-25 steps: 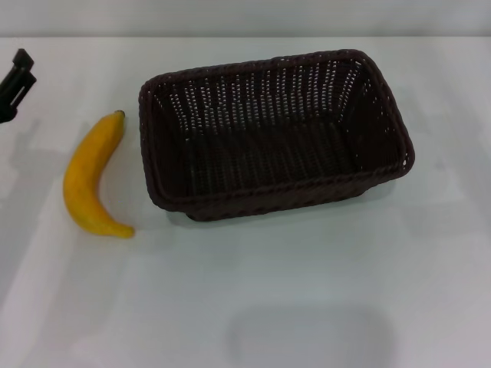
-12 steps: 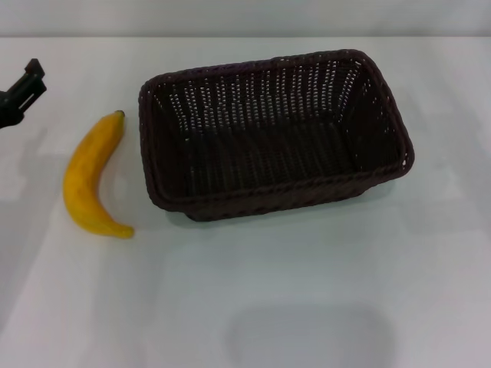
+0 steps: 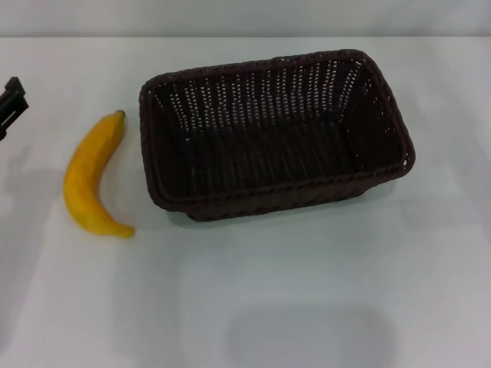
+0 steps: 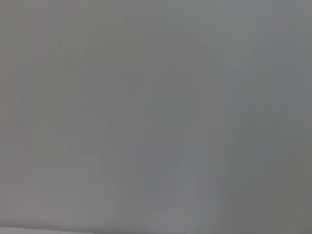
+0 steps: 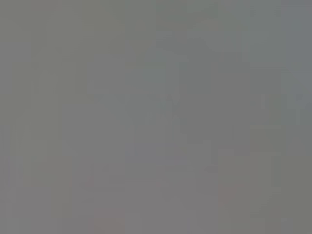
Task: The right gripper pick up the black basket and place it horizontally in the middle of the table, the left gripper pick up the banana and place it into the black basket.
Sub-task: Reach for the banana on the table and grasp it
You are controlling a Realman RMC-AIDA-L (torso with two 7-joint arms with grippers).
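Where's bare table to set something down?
The widest bare table is in front of the basket and banana; more lies right of the basket. The banana-basket gap is narrow. The left claw hangs at the left edge.

The basket (image 3: 275, 134) is set on the table (image 3: 307, 291), slightly right of centre and toward the far side, its long side running left to right. The banana (image 3: 90, 178) is laid on the table just left of the basket, apart from it, stem end pointing away. The left gripper (image 3: 9, 103) is seen, only partly, at the left edge, beyond the banana.
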